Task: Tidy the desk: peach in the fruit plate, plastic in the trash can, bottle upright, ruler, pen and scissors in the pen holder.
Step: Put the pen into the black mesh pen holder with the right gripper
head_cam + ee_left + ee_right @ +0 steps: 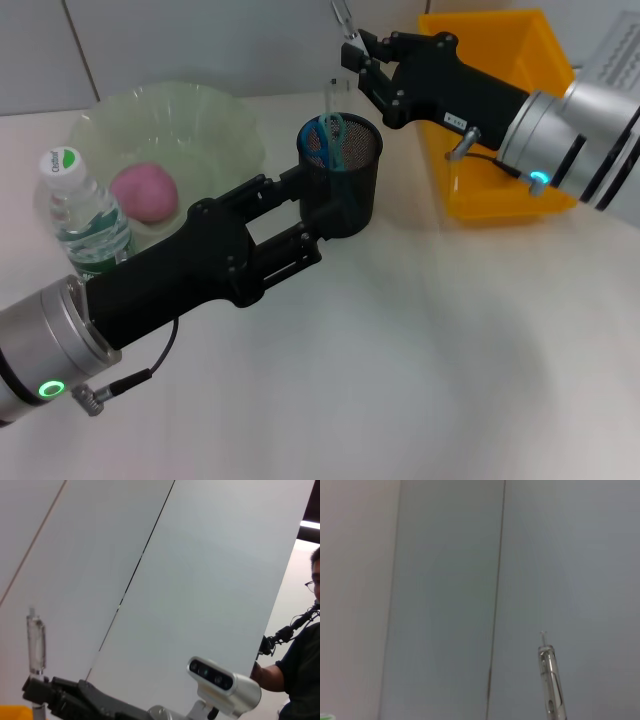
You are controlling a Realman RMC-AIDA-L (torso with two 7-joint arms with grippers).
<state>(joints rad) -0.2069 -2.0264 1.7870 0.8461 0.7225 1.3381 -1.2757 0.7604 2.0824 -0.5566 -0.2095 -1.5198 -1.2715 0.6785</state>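
Clear plastic, the pen (343,22) stands nearly upright in our right gripper (352,50), whose fingers are clamped on its lower part, just above and slightly behind the pen holder (343,180). Our left gripper (318,215) has its fingers spread apart, though we cannot tell whether it is truly clamped on the black mesh holder or not touching it at all. Blue-handled scissors (327,137) already stand inside the holder, and a thin clear strip beside them may be the ruler; we cannot be sure. Behind our left arm the peach (145,192) lies in the pale green plate (220,112), the bottle (82,213) stands upright just beside it, and the yellow bin (505,120) sits under our right arm. We judge the pen to be the last item, with only lowering and release left. The risk is in the drop: the tip could catch the scissor handles or the rim and tip out onto the desk, or pressing down could shove the holder if our left gripper is not holding it. Only the lower part of the pen is hidden by the fingers in the head view, and its top runs to the frame edge. The wrist views show only its clear barrel against a blank wall, with no sign of the holder's opening.
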